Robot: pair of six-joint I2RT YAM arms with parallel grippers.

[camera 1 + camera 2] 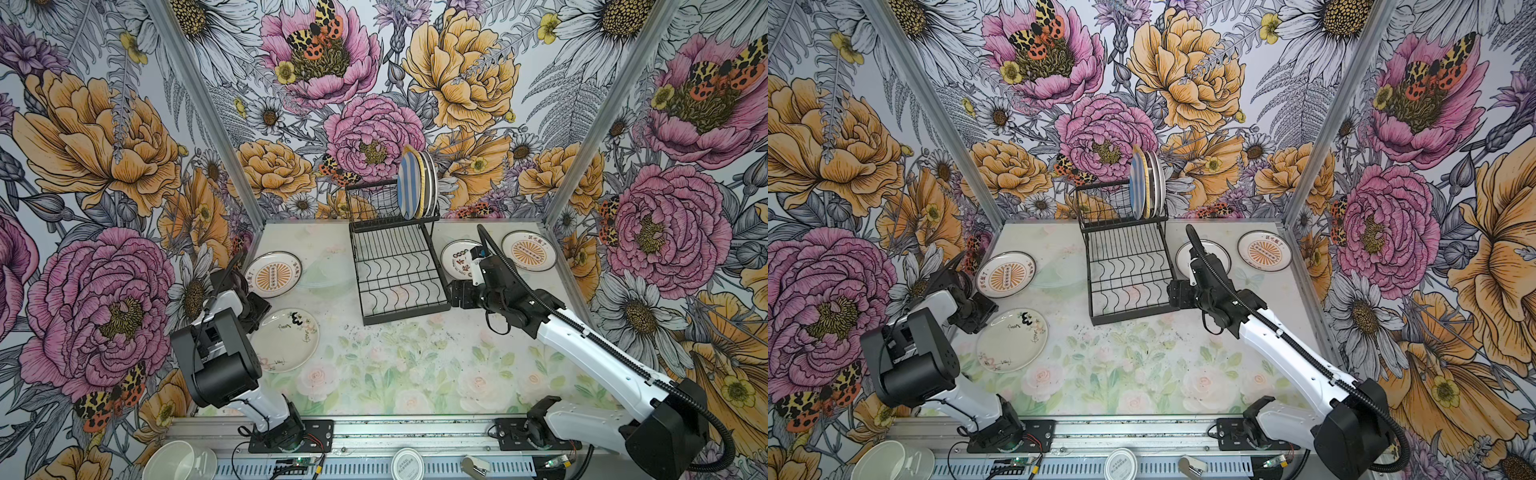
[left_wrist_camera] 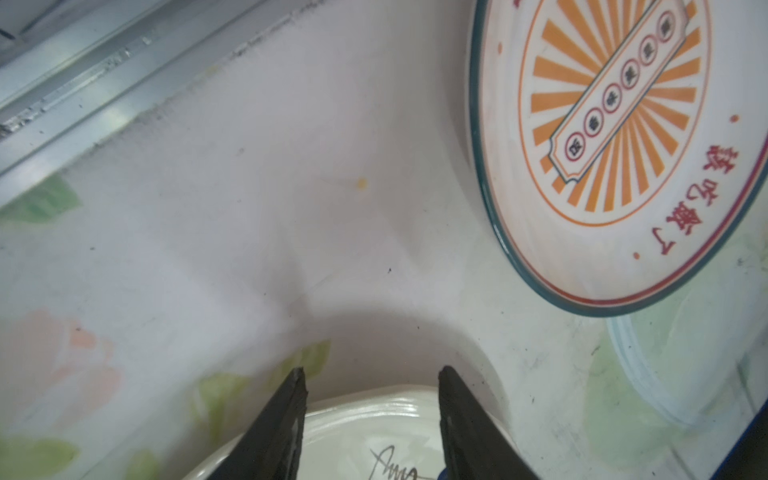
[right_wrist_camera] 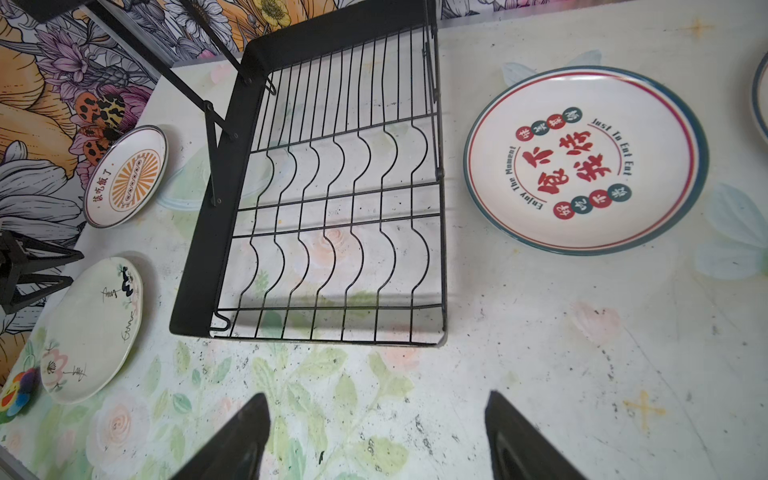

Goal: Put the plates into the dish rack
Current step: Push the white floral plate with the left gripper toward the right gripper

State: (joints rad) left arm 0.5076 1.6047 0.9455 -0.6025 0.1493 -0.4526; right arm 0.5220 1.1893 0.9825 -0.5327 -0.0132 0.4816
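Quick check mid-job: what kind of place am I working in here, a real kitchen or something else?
Probably a staged test booth, not a kitchen: flower-print wall panels in metal framing, arm bases bolted to a rail, and a dish rack on a printed table.

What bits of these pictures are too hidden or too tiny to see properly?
- Plates in the rack: edge-on in both top views, behind the striped plate, so their number and patterns stay hidden.
- Left claw: its arm mostly covers it in both top views; the wrist view cannot show whether it touches the cream plate.
- Cup: cut off by the bottom edge in both top views.
- Lid: label too small to read.
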